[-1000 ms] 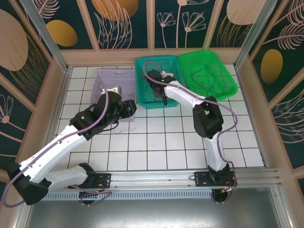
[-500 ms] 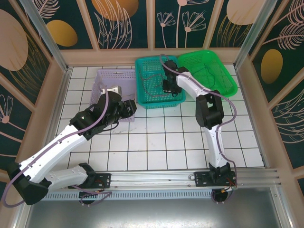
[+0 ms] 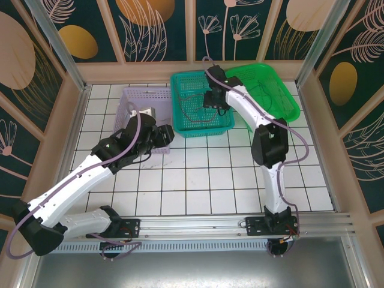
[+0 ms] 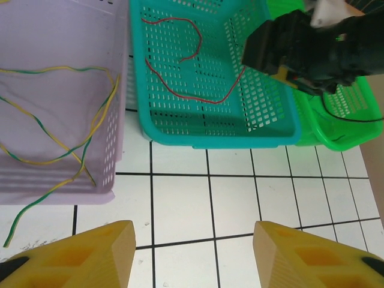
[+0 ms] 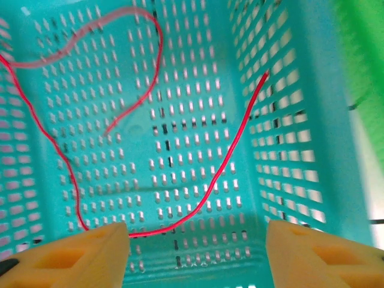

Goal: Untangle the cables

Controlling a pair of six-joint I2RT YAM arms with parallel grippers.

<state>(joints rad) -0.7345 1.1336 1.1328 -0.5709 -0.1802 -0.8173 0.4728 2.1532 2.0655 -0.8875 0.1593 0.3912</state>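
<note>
A red cable (image 5: 231, 153) lies loose on the floor of the teal basket (image 5: 288, 120), curving past the left fingertip of my right gripper (image 5: 198, 246), which hangs open just above it with nothing held. In the top view that gripper (image 3: 213, 101) is over the teal basket's (image 3: 204, 131) right side. Yellow and green cables (image 4: 60, 159) lie looped in the purple basket (image 4: 60, 186), one end trailing onto the tiles. My left gripper (image 4: 192, 252) is open over bare tile in front of both baskets, next to the purple basket (image 3: 129, 102).
A bright green basket (image 3: 291, 102) at the back right holds a thin dark cable (image 3: 255, 96). The three baskets stand side by side against the back wall. Wooden walls and metal posts close in the tiled floor. White tiles stretch open in front of the baskets.
My right gripper has moved from the teal basket's left-middle to its right side and opened, leaving the red cable in the basket. The left arm has barely shifted.
</note>
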